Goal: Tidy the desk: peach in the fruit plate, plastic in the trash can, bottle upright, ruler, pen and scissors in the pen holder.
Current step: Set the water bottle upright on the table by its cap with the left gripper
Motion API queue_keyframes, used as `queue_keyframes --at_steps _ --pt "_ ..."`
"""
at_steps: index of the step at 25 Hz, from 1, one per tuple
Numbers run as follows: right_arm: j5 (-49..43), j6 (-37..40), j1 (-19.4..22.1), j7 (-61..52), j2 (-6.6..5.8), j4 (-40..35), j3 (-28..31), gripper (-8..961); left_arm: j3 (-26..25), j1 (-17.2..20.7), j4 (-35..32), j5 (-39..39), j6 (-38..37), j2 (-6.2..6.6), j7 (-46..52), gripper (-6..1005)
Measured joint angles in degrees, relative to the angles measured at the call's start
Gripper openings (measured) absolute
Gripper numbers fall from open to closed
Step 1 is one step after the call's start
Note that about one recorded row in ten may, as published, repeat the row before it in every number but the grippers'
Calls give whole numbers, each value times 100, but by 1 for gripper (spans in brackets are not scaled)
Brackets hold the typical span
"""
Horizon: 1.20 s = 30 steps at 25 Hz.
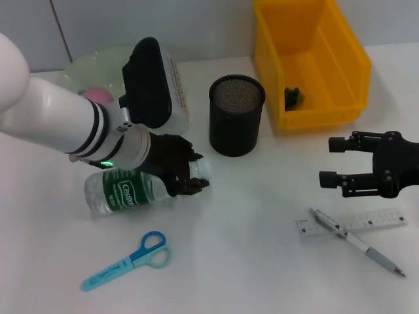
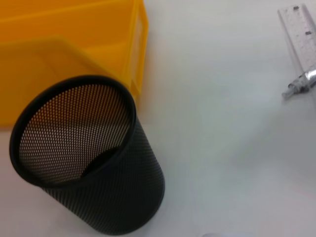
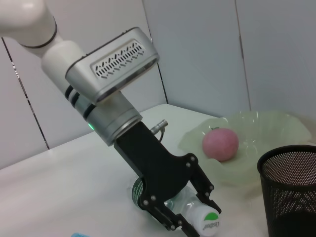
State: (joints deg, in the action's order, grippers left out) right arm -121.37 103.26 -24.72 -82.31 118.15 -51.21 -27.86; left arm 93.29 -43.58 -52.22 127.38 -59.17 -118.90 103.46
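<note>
A clear water bottle (image 1: 124, 191) with a green label lies on its side on the white desk. My left gripper (image 1: 195, 173) is shut around its neck near the white cap; it also shows in the right wrist view (image 3: 195, 217), with the bottle (image 3: 207, 221) flat on the desk. The pink peach (image 1: 98, 95) sits in the pale green fruit plate (image 1: 78, 65). The black mesh pen holder (image 1: 237, 115) stands upright and looks empty. Blue scissors (image 1: 127, 260), a clear ruler (image 1: 353, 222) and a pen (image 1: 360, 243) lie on the desk. My right gripper (image 1: 329, 161) is open and empty above the ruler.
A yellow bin (image 1: 340, 62) stands behind right of the pen holder, with a small green piece of plastic (image 1: 292, 97) inside. The left wrist view shows the pen holder (image 2: 84, 163), the bin (image 2: 64, 54), the ruler (image 2: 301, 34) and the pen tip (image 2: 298, 84).
</note>
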Motion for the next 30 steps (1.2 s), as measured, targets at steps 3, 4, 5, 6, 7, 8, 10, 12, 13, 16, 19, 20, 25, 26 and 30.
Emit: queue_keyframes --at_steps 3,4,5,6,7,8,10,12,13,16,19,20,25,26,30 --pt "0 0 -8 -2 0 -4 0 766 -4 123 -227 -52 -94 12 12 441" --pt "0 0 -8 -2 0 -4 0 765 -6 154 -284 -81 -118 17 12 441" --pt "0 0 -10 -3 0 -8 0 765 -14 194 -359 -124 -154 20 7 441" --pt "0 1 -10 -3 0 -13 0 765 -43 221 -411 -164 -199 23 -8 441" --pt "0 0 -11 -4 0 -29 0 765 -80 235 -430 -195 -234 24 -26 441" --pt "7 0 -9 -5 3 -77 0 765 -118 247 -444 -224 -272 25 -42 441" --pt "11 2 -7 -9 5 -96 0 764 -161 255 -450 -254 -298 25 -55 440" --pt "13 7 -7 -45 6 -129 0 764 -244 328 -553 -311 -345 26 -70 440" --pt "13 14 -18 -87 7 -145 0 763 -249 360 -613 -319 -350 26 -71 440" --pt "12 16 -22 -102 9 -150 0 763 -250 501 -863 -355 -389 26 -72 440" --pt "12 16 -24 -104 20 -156 0 762 -333 625 -1098 -372 -434 30 -60 440" --pt "11 16 -24 -105 22 -156 0 762 -368 639 -1130 -377 -451 32 -55 440" --pt "12 17 -24 -107 26 -156 0 761 -579 753 -1280 -540 -557 40 -77 440" --pt "12 17 -24 -108 27 -156 0 761 -596 795 -1322 -567 -561 43 -79 440" --pt "14 14 -24 -109 35 -163 0 760 -634 971 -1567 -624 -624 44 -81 440"
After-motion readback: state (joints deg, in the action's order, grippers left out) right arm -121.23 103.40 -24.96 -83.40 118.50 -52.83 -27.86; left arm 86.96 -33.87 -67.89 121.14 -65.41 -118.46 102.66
